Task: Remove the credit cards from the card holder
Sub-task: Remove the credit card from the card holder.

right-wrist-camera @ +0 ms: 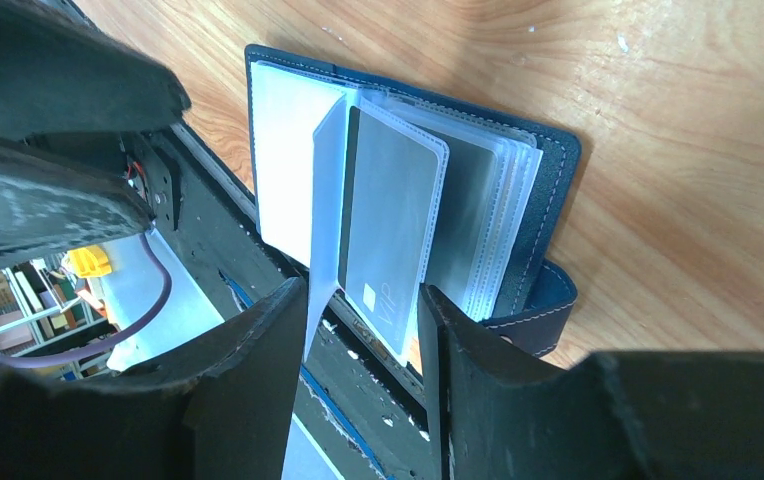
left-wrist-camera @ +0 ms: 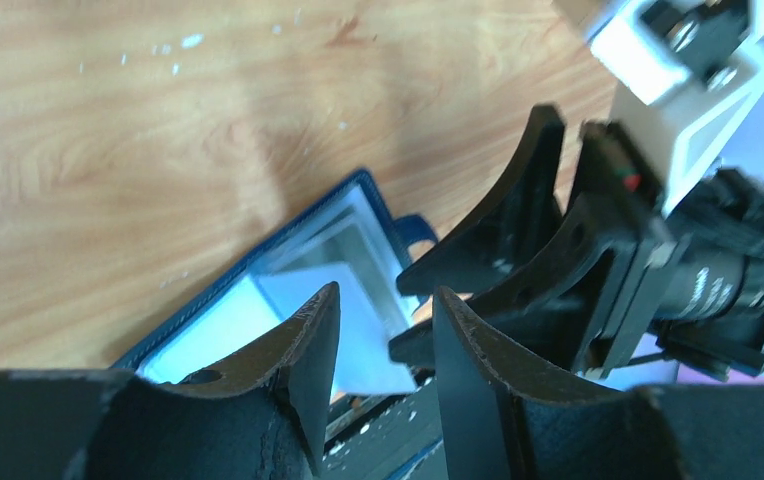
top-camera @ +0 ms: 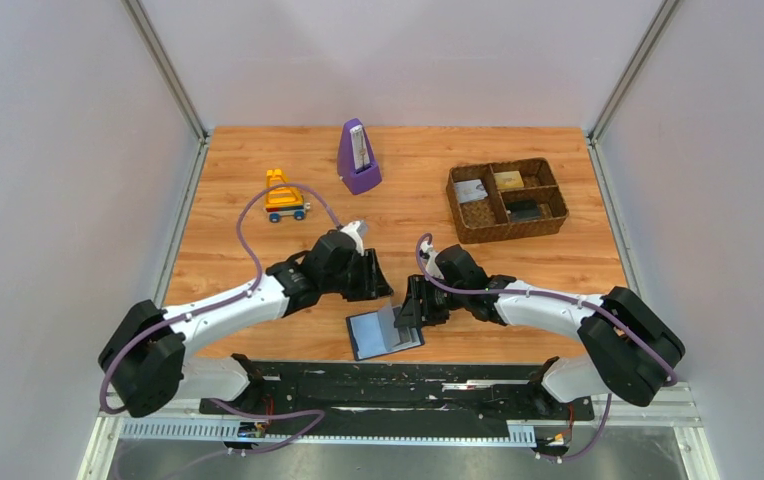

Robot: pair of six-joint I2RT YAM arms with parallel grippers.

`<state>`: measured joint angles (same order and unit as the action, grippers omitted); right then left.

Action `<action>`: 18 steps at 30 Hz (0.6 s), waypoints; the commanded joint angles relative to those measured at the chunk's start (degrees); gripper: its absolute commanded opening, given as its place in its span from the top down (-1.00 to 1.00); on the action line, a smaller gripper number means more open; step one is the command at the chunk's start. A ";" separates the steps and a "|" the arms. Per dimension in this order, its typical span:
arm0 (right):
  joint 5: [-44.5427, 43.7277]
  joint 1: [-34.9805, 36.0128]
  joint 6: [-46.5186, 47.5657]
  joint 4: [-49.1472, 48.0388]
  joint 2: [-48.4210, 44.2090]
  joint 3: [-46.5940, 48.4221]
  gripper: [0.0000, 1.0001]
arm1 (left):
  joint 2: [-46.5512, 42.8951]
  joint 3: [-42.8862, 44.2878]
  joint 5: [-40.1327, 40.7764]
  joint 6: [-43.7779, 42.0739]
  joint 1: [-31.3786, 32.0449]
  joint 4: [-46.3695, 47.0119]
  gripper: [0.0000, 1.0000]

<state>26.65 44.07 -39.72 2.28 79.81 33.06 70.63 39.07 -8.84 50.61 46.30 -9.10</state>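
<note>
The card holder (right-wrist-camera: 558,170) is laid open on the wooden table (top-camera: 258,160), at its near edge between the two arms and just beside the black mounting rail (top-camera: 398,385). Its dark blue cover is spread flat and its clear sleeve pages are fanned.

One page is lifted upright, and in it a grey credit card (right-wrist-camera: 388,220) marked "VIP" is seen. A darker card (right-wrist-camera: 468,210) is lodged in the pages behind it.

The right gripper (right-wrist-camera: 362,288) is placed at the holder's right side, with one finger on each side of the lifted page and its card. The jaws are set partly apart — whether the page is pinched or only flanked cannot be told.

The left gripper (top-camera: 380,288) is held above and just beyond the middle of the holder's far edge. Its jaws are parted by a narrow gap and nothing is held between them.

From the left wrist, the right part of the holder is blocked by the right gripper's fingers and camera housing. From above, the holder's far right part is covered by the right gripper.

Well apart, at the far right, a brown woven basket (top-camera: 455,195) is set — a whitish card (top-camera: 471,190), a gold-tan card (top-camera: 508,180) and a dark item are kept in its compartments. A purple metronome (top-camera: 358,158) is stood at the far middle, and a yellow-orange toy vehicle (top-camera: 285,198) to its left.
</note>
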 commanded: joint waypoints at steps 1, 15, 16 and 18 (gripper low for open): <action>0.25 0.22 -0.02 -2.47 -1.13 1.53 0.09 | 5.24 7.52 2.39 -2.93 -0.21 -3.62 0.07; 0.07 0.22 0.00 -2.73 -1.68 1.18 0.09 | 13.19 11.03 -2.50 -0.03 -0.25 -0.99 0.26; 0.06 0.22 0.05 -2.72 -1.68 1.14 0.09 | 13.50 10.94 -2.90 0.27 -0.25 -0.69 0.26; 0.06 0.22 0.08 -2.72 -1.68 1.13 0.09 | 14.05 10.64 -4.13 0.68 -0.25 0.10 0.27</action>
<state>26.63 44.07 -39.72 2.28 79.72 33.06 83.85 48.07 -10.68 50.04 46.28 -10.90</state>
